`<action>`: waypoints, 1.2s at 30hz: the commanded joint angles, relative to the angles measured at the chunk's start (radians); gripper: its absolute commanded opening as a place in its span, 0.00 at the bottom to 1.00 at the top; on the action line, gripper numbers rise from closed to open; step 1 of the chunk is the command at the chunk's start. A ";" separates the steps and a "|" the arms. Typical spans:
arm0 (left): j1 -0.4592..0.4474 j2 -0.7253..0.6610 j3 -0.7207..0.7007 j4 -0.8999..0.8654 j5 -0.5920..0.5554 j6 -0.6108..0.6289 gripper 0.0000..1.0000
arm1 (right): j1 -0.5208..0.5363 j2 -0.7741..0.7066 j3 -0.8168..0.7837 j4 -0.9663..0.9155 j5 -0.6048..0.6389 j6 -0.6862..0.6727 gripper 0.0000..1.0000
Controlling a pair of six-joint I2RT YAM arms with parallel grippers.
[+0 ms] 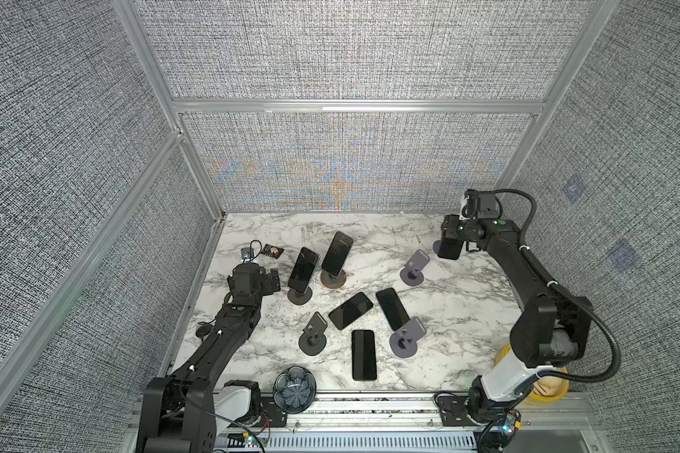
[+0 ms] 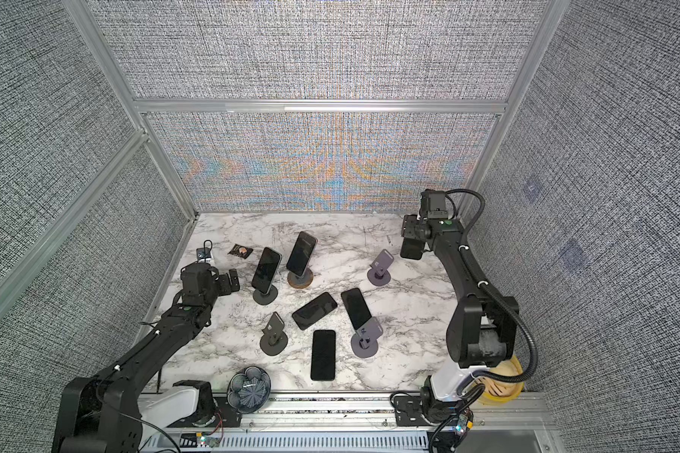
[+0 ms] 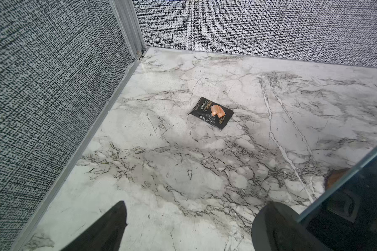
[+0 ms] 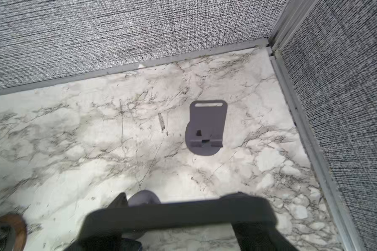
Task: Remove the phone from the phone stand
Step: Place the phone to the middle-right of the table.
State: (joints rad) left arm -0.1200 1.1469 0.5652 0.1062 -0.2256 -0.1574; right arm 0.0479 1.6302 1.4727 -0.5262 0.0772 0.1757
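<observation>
Phones [image 1: 364, 354] — six, counting one phone [image 1: 449, 253] (in right claw [image 1: 451, 240]) — and six stands [image 1: 413, 270].

Non-task clutter on the marble counter [image 1: 468, 306]: a black snack packet [image 1: 272, 251] with an orange print lies flat near the back-left corner. In the left wrist view the same packet [image 3: 211, 113] shows white lettering and sits well apart from both walls. A dark blue flower-shaped bowl [image 1: 294, 390] sits on the front edge left of centre, a yellow tub [image 1: 554, 392] sits partly hidden at the front-right corner, and grey woven-fabric panels [image 1: 350, 51] in an aluminium frame [image 1: 354, 105] close off the left, back and right edges.
</observation>
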 commanded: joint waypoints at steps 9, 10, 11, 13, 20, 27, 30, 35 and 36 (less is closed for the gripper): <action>0.002 -0.019 -0.011 0.018 0.013 -0.004 0.99 | 0.078 -0.242 -0.297 -0.080 0.028 0.036 0.65; 0.002 -0.022 -0.013 0.021 0.016 -0.002 0.99 | 0.088 -0.254 -0.323 -0.070 0.032 0.035 0.65; 0.001 -0.020 -0.013 0.025 0.020 0.002 0.99 | 0.101 -0.261 -0.346 -0.071 0.039 0.034 0.65; 0.001 -0.014 -0.013 0.030 0.022 0.007 0.99 | 0.124 -0.266 -0.368 -0.097 0.049 0.042 0.64; 0.002 -0.014 -0.008 0.024 0.040 0.013 0.98 | 0.233 -0.253 -0.461 -0.130 0.069 0.105 0.64; 0.001 -0.036 -0.033 0.052 0.053 0.025 0.98 | 0.290 -0.183 -0.522 -0.142 0.052 0.127 0.65; 0.002 -0.042 -0.034 0.050 0.070 0.030 0.98 | 0.290 -0.152 -0.543 -0.153 0.027 0.129 0.65; 0.002 -0.044 -0.037 0.055 0.088 0.038 0.98 | 0.290 -0.151 -0.567 -0.157 0.006 0.155 0.65; 0.002 -0.045 -0.038 0.055 0.088 0.040 0.98 | 0.291 -0.149 -0.569 -0.165 0.011 0.159 0.65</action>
State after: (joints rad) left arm -0.1200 1.1049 0.5262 0.1345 -0.1543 -0.1337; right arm 0.3363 1.4868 0.9070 -0.6727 0.0990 0.3141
